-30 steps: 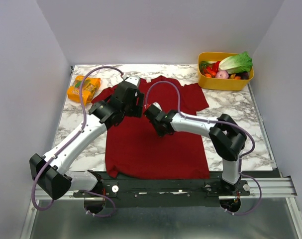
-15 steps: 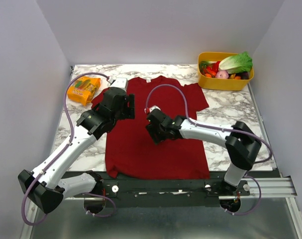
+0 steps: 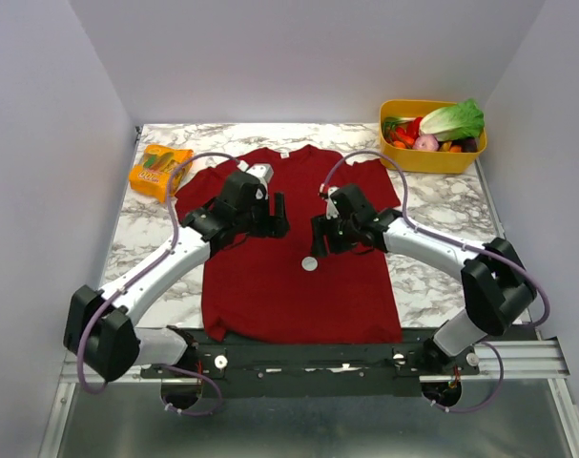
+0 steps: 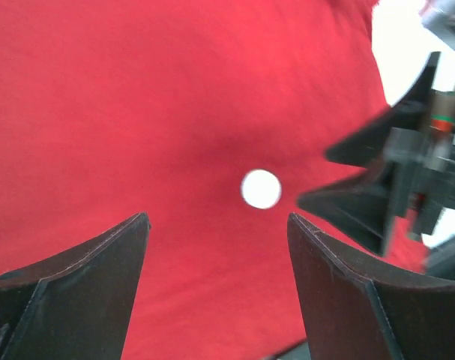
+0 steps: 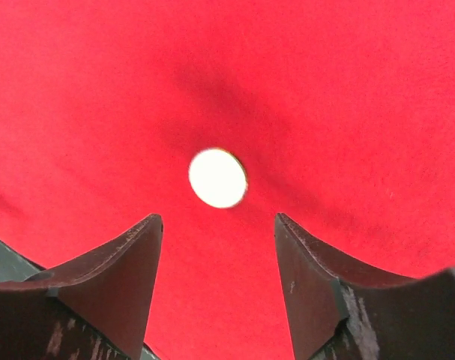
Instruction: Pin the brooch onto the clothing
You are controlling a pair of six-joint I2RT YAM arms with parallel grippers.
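The brooch [image 3: 310, 264] lies flat on the shirt [image 3: 260, 305], a little right of and below the garment's middle in the top view, and near the centre of both wrist views. We judge it light, rigid and thin. Lying flush on soft cloth, it offers only its rim, so a pinch across the edge from above looks like the hold, and the fabric will likely bunch under the fingers. We cannot see a pin or clasp, nor tell whether it is fastened.

The shirt is limp and lies spread over the marble surface [image 3: 442, 258]; we expect it to wrinkle and drag rather than resist a push.

The right hand [image 3: 320, 239] hangs just to the upper right of the brooch, spread wide and gripping nothing. The left hand [image 3: 275, 218] sits to the upper left, likewise spread and empty.
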